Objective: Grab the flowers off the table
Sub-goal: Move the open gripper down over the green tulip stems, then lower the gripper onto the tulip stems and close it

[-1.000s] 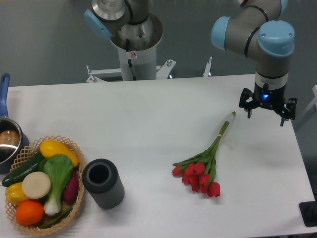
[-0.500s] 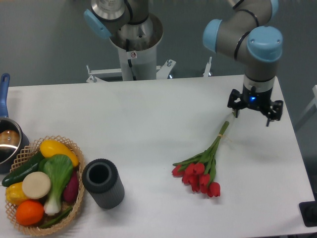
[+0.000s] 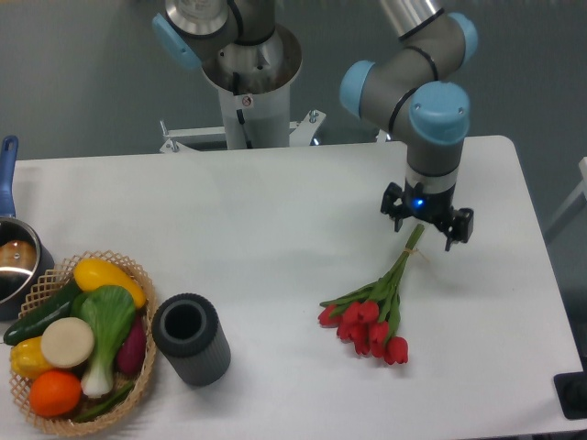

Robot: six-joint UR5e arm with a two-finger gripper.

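Observation:
The flowers [image 3: 374, 312], a tied bunch of red tulips with green stems, lie on the white table [image 3: 275, 220] right of centre, buds toward the front and stems pointing up to the back right. My gripper [image 3: 427, 225] hangs directly over the far tip of the stems, covering it. Its fingers point down and stand apart, open, with nothing between them. How far above the stems it hovers cannot be told.
A dark grey cylindrical vase [image 3: 191, 338] stands upright at the front left. A wicker basket [image 3: 138, 275] of vegetables sits beside it at the left edge. A blue-handled pot [image 3: 11, 257] stands at the far left. The arm's base [image 3: 249, 82] rises behind the table.
The gripper has travelled left from the table's right edge to above the stem ends. The flowers have not moved.

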